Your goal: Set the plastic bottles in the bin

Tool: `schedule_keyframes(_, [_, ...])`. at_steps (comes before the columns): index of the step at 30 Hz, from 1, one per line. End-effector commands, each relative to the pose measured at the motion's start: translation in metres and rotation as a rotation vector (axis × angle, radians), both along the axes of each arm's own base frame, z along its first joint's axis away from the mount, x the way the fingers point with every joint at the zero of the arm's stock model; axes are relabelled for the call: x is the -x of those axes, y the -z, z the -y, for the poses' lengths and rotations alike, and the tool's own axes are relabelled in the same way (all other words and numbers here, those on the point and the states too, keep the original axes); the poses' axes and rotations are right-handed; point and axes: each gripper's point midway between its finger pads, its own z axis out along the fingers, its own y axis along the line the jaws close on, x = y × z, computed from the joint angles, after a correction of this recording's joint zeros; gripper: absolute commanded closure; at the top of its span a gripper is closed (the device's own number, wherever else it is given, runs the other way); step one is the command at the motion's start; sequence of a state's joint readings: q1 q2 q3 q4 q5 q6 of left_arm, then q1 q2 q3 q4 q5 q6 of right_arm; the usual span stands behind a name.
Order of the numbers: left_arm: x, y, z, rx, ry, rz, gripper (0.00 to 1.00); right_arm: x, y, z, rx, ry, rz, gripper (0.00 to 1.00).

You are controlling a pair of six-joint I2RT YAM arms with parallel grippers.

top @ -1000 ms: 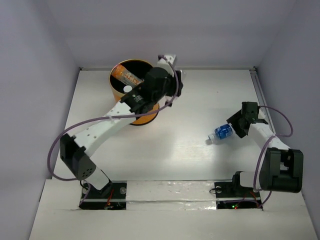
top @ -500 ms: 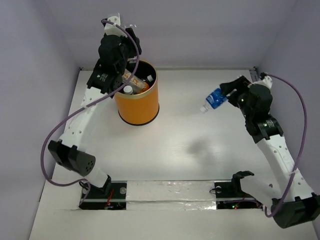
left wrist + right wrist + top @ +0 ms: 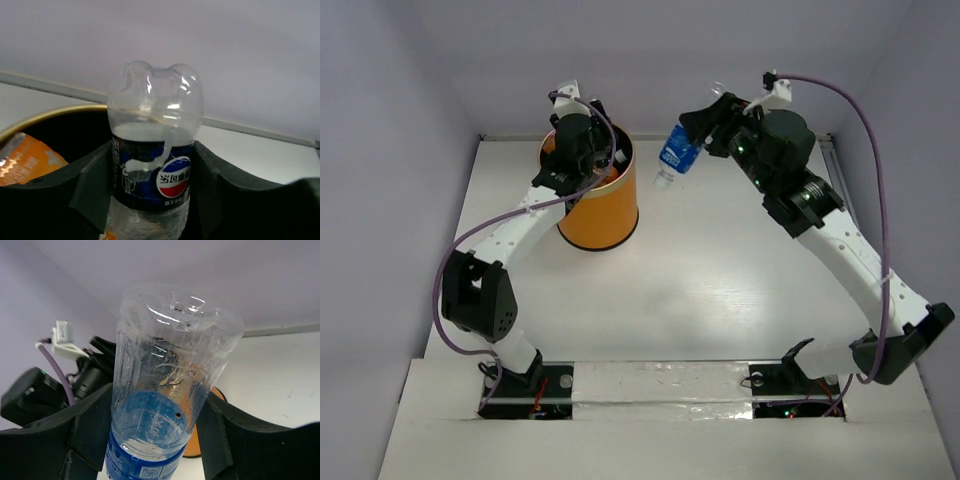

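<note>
At the upper left of the overhead view the bin (image 3: 605,215) stands on the table. The left gripper (image 3: 586,150) hangs right over its mouth, jaws clamped on a clear bottle (image 3: 152,145). The bottle's dark blue band carries the red, white and blue Pepsi globe, with Chinese characters too small to read. An orange-labelled bottle (image 3: 27,160) already lies inside the bin; its white print is illegible. This looks like the drop step: the left jaws need only part. Right of the bin, at upper centre, the right gripper (image 3: 705,128) grips a blue-labelled bottle (image 3: 672,155) in the air, beside the rim, not over it. A small QR code shows on its label. It must travel left above the opening, probably once the left arm clears
</note>
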State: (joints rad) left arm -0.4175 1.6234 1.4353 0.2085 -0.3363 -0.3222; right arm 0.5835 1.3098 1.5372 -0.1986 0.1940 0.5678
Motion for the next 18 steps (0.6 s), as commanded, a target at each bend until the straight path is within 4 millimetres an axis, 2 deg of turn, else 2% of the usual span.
schedule_keyframes(1, [0.011,-0.036,-0.004,0.135,-0.019,0.124,0.45,-0.007,-0.043,-0.02,-0.018,-0.012,0.116,0.42])
schedule_keyframes(2, [0.014,-0.038,-0.004,0.146,-0.011,0.134,0.3,-0.005,-0.053,-0.028,-0.025,-0.028,0.134,0.42])
schedule_keyframes(3, [0.021,-0.046,-0.007,0.159,-0.008,0.152,0.23,-0.011,-0.053,-0.031,-0.02,-0.021,0.136,0.42])
schedule_keyframes(4, [0.025,-0.044,-0.007,0.172,-0.004,0.15,0.12,-0.017,-0.051,-0.043,-0.005,-0.035,0.138,0.42])
schedule_keyframes(5, [0.03,-0.049,-0.009,0.174,-0.004,0.161,0.07,-0.022,-0.05,-0.047,0.003,-0.035,0.14,0.42])
schedule_keyframes(6, [0.038,-0.065,-0.013,0.185,-0.001,0.19,0.04,-0.025,-0.049,-0.055,0.007,-0.045,0.144,0.42])
schedule_keyframes(7, [0.042,-0.073,-0.014,0.187,0.001,0.2,0.02,-0.03,-0.048,-0.058,0.02,-0.045,0.149,0.42])
schedule_keyframes(8, [0.047,-0.078,-0.014,0.187,0.014,0.201,0.01,-0.039,-0.036,-0.072,0.041,-0.057,0.133,0.42])
schedule_keyframes(9, [0.057,-0.1,-0.018,0.199,0.019,0.237,0.01,-0.043,-0.043,-0.075,0.037,-0.055,0.152,0.42])
schedule_keyframes(11, [0.066,-0.112,-0.021,0.2,0.023,0.239,0.01,-0.049,-0.043,-0.086,0.056,-0.066,0.164,0.43])
schedule_keyframes(12, [0.076,-0.13,-0.026,0.213,0.025,0.27,0.01,-0.057,-0.042,-0.097,0.073,-0.085,0.177,0.43])
schedule_keyframes(14, [0.086,-0.136,-0.031,0.227,0.014,0.258,0.01,-0.062,-0.04,-0.11,0.096,-0.1,0.19,0.43])
schedule_keyframes(15, [0.098,-0.149,-0.037,0.245,0.014,0.281,0.02,-0.07,-0.026,-0.126,0.125,-0.116,0.179,0.43])
schedule_keyframes(16, [0.103,-0.149,-0.038,0.248,0.017,0.27,0.04,-0.071,-0.033,-0.131,0.145,-0.119,0.205,0.43])
schedule_keyframes(18, [0.117,-0.16,-0.046,0.279,0.022,0.279,0.06,-0.075,-0.023,-0.146,0.189,-0.137,0.207,0.43])
